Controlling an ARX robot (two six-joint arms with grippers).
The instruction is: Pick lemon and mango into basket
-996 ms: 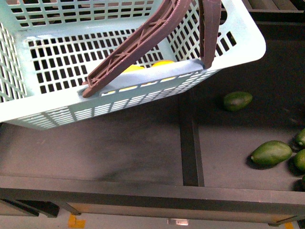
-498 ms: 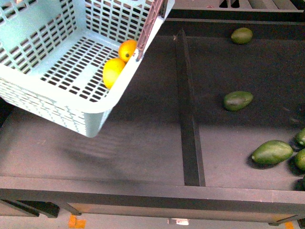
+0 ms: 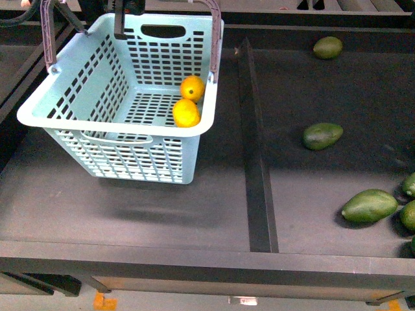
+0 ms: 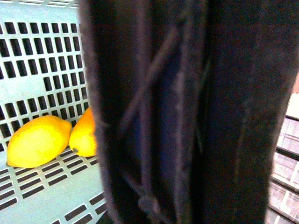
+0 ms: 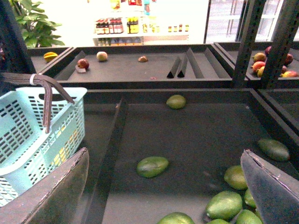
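Fruit is already where I want it: the lemon [image 3: 186, 113] and the mango [image 3: 192, 88] lie touching in the right corner of the basket [image 3: 78, 97], which hangs tilted over the left bay of the table [image 3: 162, 214]. My left arm is nearer, holding its handle [image 4: 177, 116], though I cannot tell the left gripper's state. The right gripper [image 5: 163, 186] is spread open, empty, over green fruits [image 5: 153, 166]. I read no labels.
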